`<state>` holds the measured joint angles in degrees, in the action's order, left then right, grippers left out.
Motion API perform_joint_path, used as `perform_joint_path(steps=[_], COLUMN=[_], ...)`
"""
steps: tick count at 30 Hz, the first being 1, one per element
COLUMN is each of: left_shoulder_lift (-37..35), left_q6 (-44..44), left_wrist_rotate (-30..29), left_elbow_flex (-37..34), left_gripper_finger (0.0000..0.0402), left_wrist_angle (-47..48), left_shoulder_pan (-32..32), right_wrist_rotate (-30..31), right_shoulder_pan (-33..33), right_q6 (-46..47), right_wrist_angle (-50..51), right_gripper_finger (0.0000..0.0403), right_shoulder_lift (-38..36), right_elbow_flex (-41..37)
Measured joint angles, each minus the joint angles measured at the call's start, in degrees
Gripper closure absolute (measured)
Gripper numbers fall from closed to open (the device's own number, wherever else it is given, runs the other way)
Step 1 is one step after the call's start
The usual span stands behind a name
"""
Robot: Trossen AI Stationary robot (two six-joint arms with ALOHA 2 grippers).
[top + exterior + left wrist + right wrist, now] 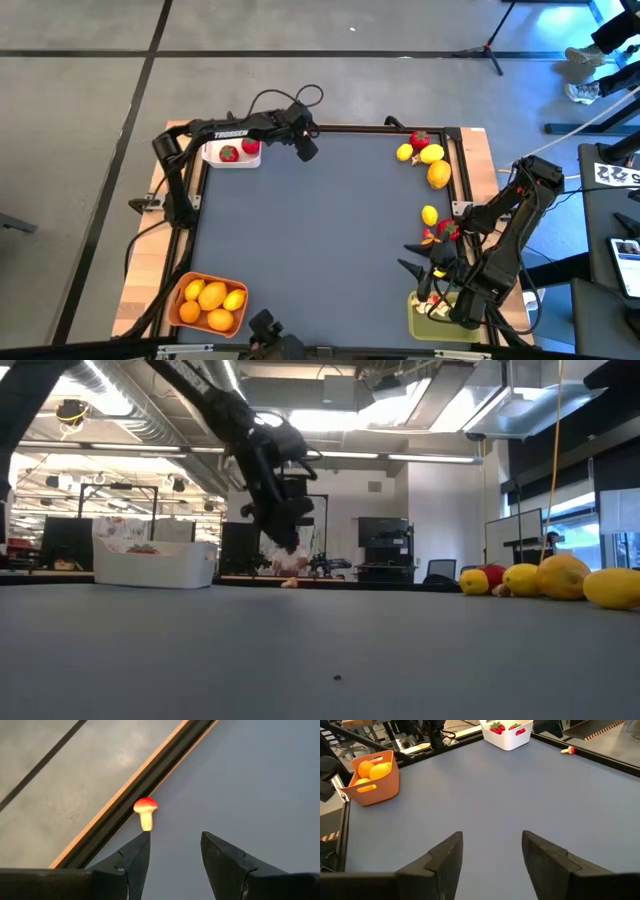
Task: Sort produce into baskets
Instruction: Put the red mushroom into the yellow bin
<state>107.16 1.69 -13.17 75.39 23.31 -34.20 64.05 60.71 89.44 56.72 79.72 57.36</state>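
Mushroom (145,813) lay just ahead of the left hand (172,851), against the dark rim at the bench (330,230) edge. The hand hung above it, fingers apart and empty, so the pick seemed the step in hand; next it needed to drop and close on the stem (a small target). White basket (232,154) sat to the hand's left. Right hand (492,851), also apart, waited beside the green basket (425,318). Beyond the grey bench stood office desks.
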Motion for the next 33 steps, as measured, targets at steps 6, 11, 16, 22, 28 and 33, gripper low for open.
perform_joint_path(steps=[6, 11, 16, 22, 28, 33], left_shoulder_lift=[3.4, 6.7, 10.9, 15.0, 16.7, 16.9], left_q6=[1.8, 2.9, 2.7, 2.9, 4.1, 4.0], left_wrist_rotate=[3.1, 5.6, 5.9, 6.1, 7.7, 11.9], left_elbow_flex=[0.9, 5.3, 10.2, 12.6, 12.8, 12.9], left_gripper_finger=[0.0229, 0.0229, 0.0229, 0.0229, 0.0229, 0.0229], left_wrist_angle=[-2.3, -2.4, 1.1, 1.6, 1.5, 1.3], left_shoulder_pan=[-3.4, -5.3, -5.7, -7.1, -8.9, -9.5], right_wrist_rotate=[0.9, -0.4, -3.2, -5.8, -6.2, -6.3], right_shoulder_pan=[-0.9, -3.9, -7.2, -10.1, -10.6, -10.5], right_q6=[-0.2, -3.5, -6.3, -8.9, -9.2, -9.2], right_wrist_angle=[0.5, 0.5, 0.4, 0.3, 0.4, 0.4], right_gripper_finger=[0.0199, 0.0199, 0.0199, 0.0199, 0.0199, 0.0199], right_shoulder_lift=[0.0, 0.0, 0.0, 0.0, 0.0, 0.0], right_elbow_flex=[0.0, 0.0, 0.0, 0.0, 0.0, 0.0])
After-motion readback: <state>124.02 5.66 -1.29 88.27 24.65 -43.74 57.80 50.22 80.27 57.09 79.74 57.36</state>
